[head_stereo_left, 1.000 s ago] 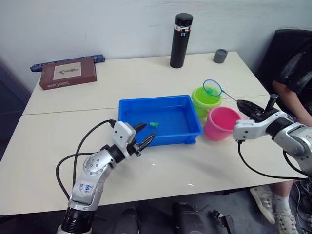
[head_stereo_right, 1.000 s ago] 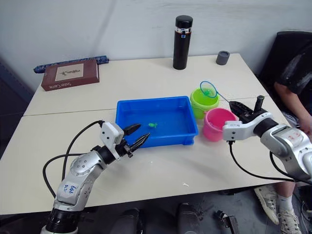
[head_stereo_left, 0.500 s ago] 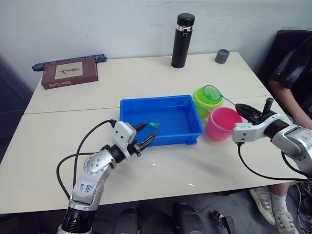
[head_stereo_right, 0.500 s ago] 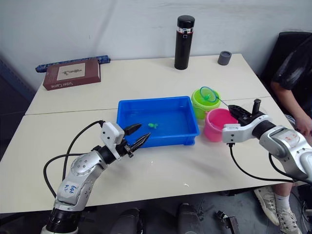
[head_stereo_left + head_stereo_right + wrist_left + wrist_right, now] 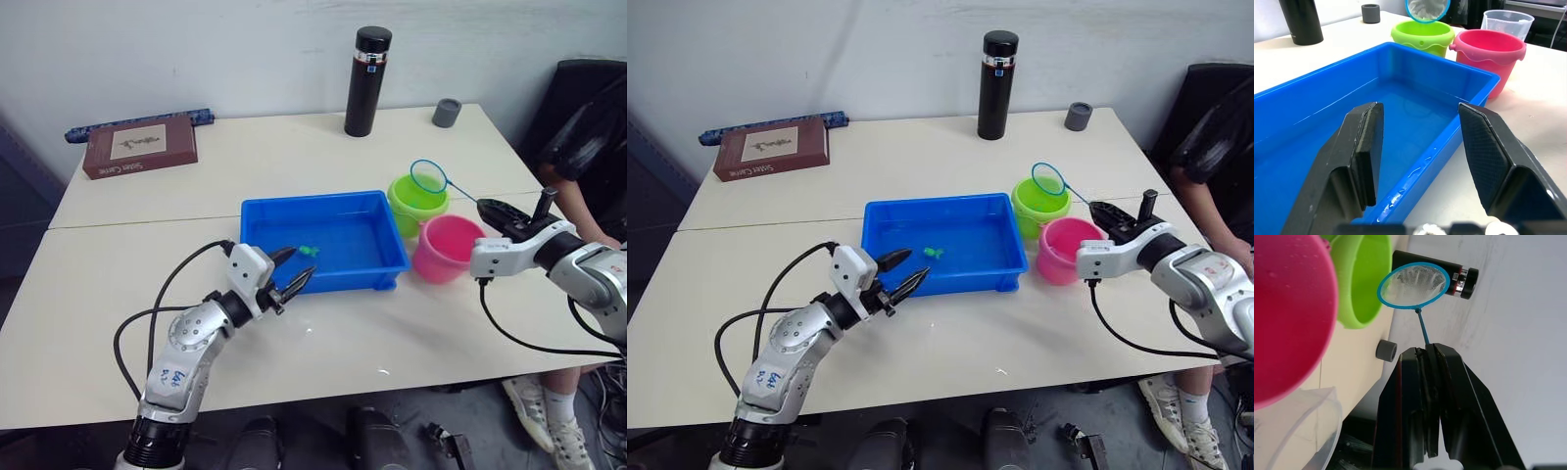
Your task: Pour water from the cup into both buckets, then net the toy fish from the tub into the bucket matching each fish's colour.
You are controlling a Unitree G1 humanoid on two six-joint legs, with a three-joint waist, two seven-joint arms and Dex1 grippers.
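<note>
clear cup (image 5: 1508,19) partly behind pink bucket (image 5: 1488,51), person (image 5: 588,137) cut by frame edge

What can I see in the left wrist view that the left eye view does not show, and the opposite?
Left wrist view alone: the clear plastic measuring cup behind the pink plastic bucket.

Left eye view alone: the brown box, a tiny green toy fish, and the right gripper shut on the thin blue net handle.

Both: the blue rectangular tub, lime green bucket, black flask, grey cup, open left gripper.
</note>
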